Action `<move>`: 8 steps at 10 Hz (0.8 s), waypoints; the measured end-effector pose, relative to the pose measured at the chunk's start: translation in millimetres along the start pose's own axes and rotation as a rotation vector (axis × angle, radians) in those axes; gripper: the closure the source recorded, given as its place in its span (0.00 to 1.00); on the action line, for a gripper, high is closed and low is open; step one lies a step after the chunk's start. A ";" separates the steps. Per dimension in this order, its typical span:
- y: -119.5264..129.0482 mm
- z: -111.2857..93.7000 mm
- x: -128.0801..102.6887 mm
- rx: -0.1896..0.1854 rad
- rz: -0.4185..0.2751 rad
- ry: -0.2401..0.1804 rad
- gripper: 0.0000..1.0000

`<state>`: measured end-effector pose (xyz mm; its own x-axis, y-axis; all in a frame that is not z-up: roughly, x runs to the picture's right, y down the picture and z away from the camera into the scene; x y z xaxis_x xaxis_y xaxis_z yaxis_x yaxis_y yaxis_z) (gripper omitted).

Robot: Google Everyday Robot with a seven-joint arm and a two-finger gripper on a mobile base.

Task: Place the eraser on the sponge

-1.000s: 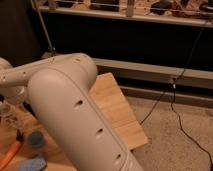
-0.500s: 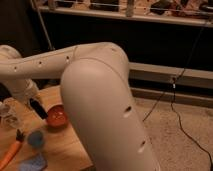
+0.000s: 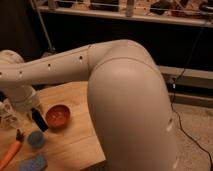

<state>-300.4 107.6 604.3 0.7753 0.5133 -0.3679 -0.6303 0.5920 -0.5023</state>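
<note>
The eraser [image 3: 38,120], a small black block, stands on end just left of the red bowl [image 3: 57,116], above the wooden table [image 3: 75,135]. My gripper [image 3: 28,106] is at the far left, right over the eraser's top, at the end of the white forearm. I cannot tell whether it holds the eraser. At the bottom left edge lies the sponge [image 3: 33,163], a light blue pad, below and in front of the eraser. My big white elbow hides the right side of the table.
A small round blue cup [image 3: 36,138] sits between the eraser and the sponge. An orange carrot [image 3: 12,150] lies to their left. A clear object [image 3: 7,116] stands at the left edge. Cables run across the floor at right, and a dark shelf stands behind.
The arm has swung, and its elbow now fills the middle and right of the view. The gripper and eraser sit a little higher, beside the red bowl.
</note>
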 end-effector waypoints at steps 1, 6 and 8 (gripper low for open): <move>3.2 -2.1 8.2 -0.004 -0.017 0.001 0.80; 33.3 0.8 52.5 -0.026 -0.122 0.025 0.80; 48.2 6.1 65.7 -0.025 -0.173 0.034 0.80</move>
<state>-280.1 173.7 560.7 0.8732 0.3837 -0.3006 -0.4867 0.6538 -0.5794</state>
